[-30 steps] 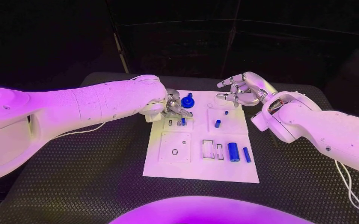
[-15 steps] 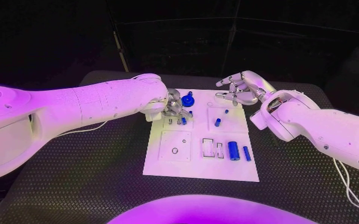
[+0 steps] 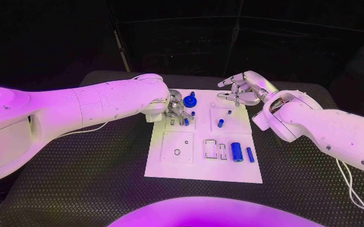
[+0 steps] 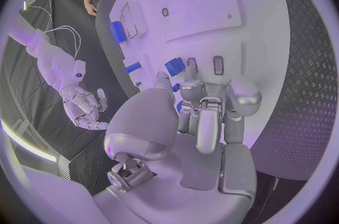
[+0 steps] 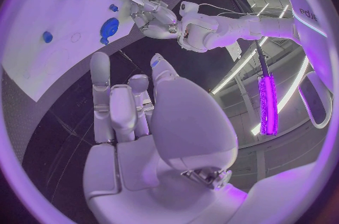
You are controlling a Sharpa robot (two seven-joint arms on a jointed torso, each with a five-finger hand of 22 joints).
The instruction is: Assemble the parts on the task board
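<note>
The white task board (image 3: pixel 199 165) lies mid-table. My left hand (image 3: pixel 175 109) hovers low over its far left corner, fingers curled down and held above a small blue part (image 3: pixel 185 122) on the board; the left wrist view shows the fingertips (image 4: pixel 191 72) beside that blue part (image 4: pixel 174 65). A blue round knob (image 3: pixel 190 101) stands just beyond the hand. My right hand (image 3: pixel 243 90) floats over the board's far right corner, fingers spread, holding nothing. A blue cylinder (image 3: pixel 236 152) and a thin blue rod (image 3: pixel 250 156) lie at the near right, and a short peg (image 3: pixel 221 124) stands mid-board.
Empty slots (image 3: pixel 211 150) and a round hole (image 3: pixel 178 153) sit in the board's near half. The black ribbed table (image 3: pixel 91 179) stretches around the board. In the right wrist view my left hand (image 5: pixel 155 18) lies past the knob (image 5: pixel 109 26).
My right hand has stayed nearly still over the board. My left hand stays at the same spot over the small blue part.
</note>
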